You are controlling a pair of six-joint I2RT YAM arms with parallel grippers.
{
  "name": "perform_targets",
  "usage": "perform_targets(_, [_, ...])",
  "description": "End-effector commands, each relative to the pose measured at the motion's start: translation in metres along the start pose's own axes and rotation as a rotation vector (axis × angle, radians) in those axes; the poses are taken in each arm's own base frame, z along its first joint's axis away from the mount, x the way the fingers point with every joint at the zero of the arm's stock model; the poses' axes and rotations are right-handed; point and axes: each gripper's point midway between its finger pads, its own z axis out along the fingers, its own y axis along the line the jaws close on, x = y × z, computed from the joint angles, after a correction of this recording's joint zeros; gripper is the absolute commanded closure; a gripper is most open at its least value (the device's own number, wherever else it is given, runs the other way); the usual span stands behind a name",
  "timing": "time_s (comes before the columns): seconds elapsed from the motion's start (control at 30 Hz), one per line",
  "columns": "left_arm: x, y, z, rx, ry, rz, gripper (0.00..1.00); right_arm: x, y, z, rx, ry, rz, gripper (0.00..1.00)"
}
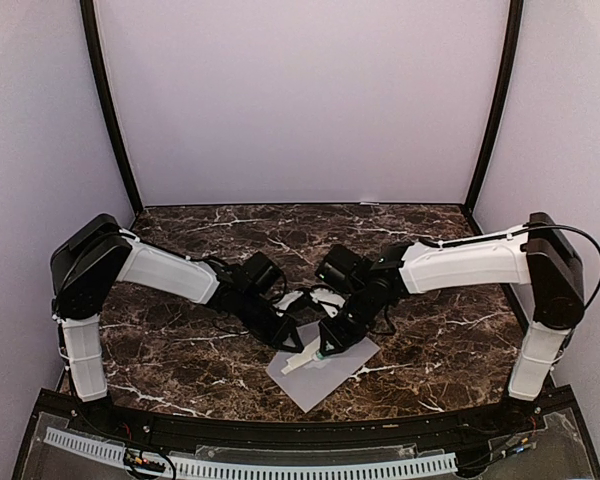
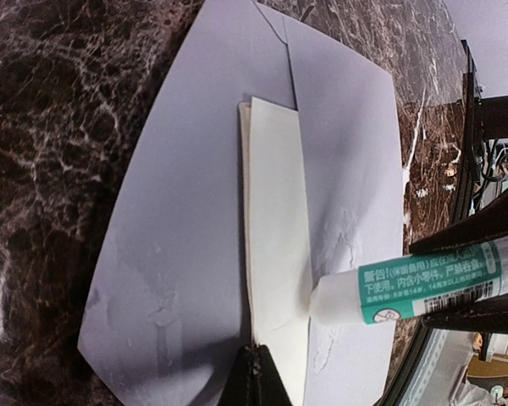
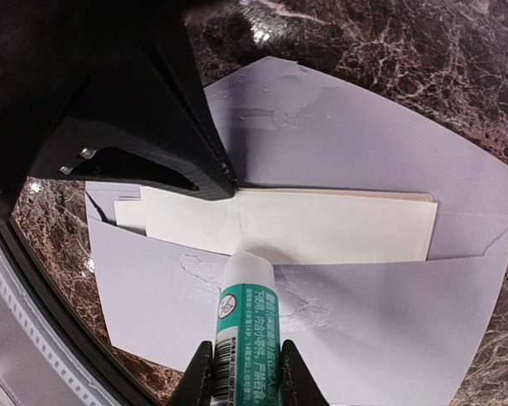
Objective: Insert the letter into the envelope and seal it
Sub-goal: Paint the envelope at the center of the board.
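From the left side of the dark brown, white-veined marble table (image 1: 450, 340), the white-and-black left arm (image 1: 165, 270) reaches in toward the near centre. The left gripper (image 2: 256, 376) has its two black fingers pressed together into a single wedge with nothing between them, and the tip rests on one long edge of the folded cream paper letter (image 2: 275, 228).

The letter lies lengthwise across the middle of the plain pale grey-lavender paper envelope (image 2: 186, 211), which sits flat and opened out on the table just in front of the arm bases, turned at an angle to the table edge. Whether the letter's far long edge is slipped under the pocket lip or only lies on top of it is hard to make out from these views. Shiny, wrinkled patches mark the envelope on both sides of the letter (most clearly near the nozzle).

To the right, a white plastic glue stick (image 3: 245, 313) with a teal-green printed label touches its pale tip to the letter's other long edge. The right gripper (image 3: 247, 376) pinches the tube's body between its two black fingers, and the right arm (image 1: 470, 265) stretches back to the right.
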Motion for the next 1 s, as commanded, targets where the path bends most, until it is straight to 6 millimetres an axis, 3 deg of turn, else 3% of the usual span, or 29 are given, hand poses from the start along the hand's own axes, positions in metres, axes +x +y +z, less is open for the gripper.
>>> perform_targets(0.0, [0.003, 0.004, 0.004, -0.025, 0.013, -0.004, 1.00, 0.023, 0.020, 0.004, -0.080, 0.064, 0.016, 1.00])
perform_targets(0.17, [0.004, 0.006, 0.004, -0.033, 0.018, -0.001, 1.00, 0.015, 0.018, -0.005, -0.056, 0.016, 0.042, 1.00])
perform_targets(0.3, [0.002, 0.006, 0.001, -0.039, 0.004, 0.008, 1.00, -0.002, 0.014, -0.028, -0.031, -0.090, 0.067, 1.00])
perform_targets(0.6, [-0.033, 0.009, -0.045, -0.058, -0.162, 0.053, 1.00, -0.018, -0.012, -0.092, -0.062, -0.342, 0.180, 1.00])
perform_targets(0.73, [-0.053, 0.001, -0.070, -0.056, -0.255, 0.103, 0.98, -0.029, -0.012, -0.119, -0.168, -0.498, 0.179, 1.00])
perform_targets(0.87, [-0.082, -0.007, -0.115, -0.048, -0.408, 0.109, 0.60, -0.041, 0.004, -0.144, -0.354, -0.624, 0.109, 1.00])
perform_targets(0.93, [-0.097, -0.014, -0.146, -0.025, -0.506, 0.114, 0.46, -0.038, 0.023, -0.158, -0.498, -0.646, 0.036, 1.00])
perform_targets(0.97, [-0.101, -0.027, -0.162, 0.012, -0.543, 0.136, 0.44, -0.037, 0.031, -0.166, -0.557, -0.661, 0.004, 1.00])
